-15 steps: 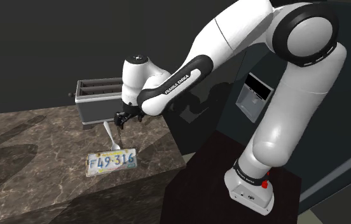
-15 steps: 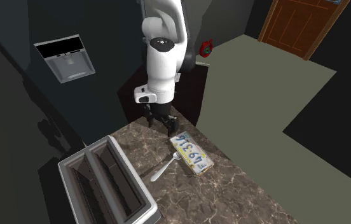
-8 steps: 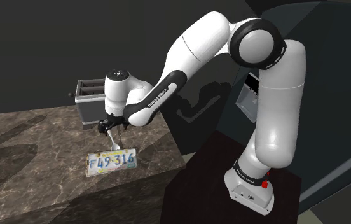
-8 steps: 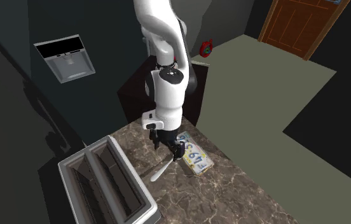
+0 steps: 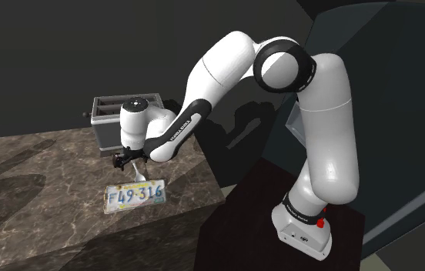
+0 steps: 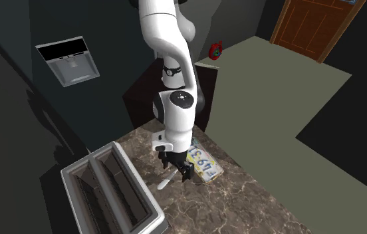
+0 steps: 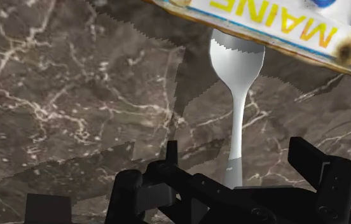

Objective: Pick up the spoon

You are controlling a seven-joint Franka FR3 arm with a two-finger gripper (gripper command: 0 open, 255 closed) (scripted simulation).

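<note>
A white spoon [image 7: 236, 95] lies flat on the dark marbled counter [image 7: 72, 95], its bowl tucked under the edge of a Maine licence plate [image 7: 276, 22]. My gripper [image 7: 231, 191] hangs low over the spoon's handle, open, with one finger on each side and neither touching it. In the second exterior view the gripper [image 6: 178, 169] stands just above the spoon [image 6: 165, 181], between the toaster and the plate [image 6: 204, 163]. From the shoulder view the gripper [image 5: 123, 160] covers only the end of the spoon's handle.
A grey two-slot toaster [image 5: 121, 117] [image 6: 109, 196] stands on the counter close behind the gripper. The counter's edge [image 5: 215, 192] drops off toward the stand. A dark panel with a dispenser [image 6: 69, 61] is on the wall beyond.
The arm has folded down and swung the gripper away from the plate's end, lower and toward the toaster, until it straddles the spoon's handle. Spoon and plate have stayed put.
</note>
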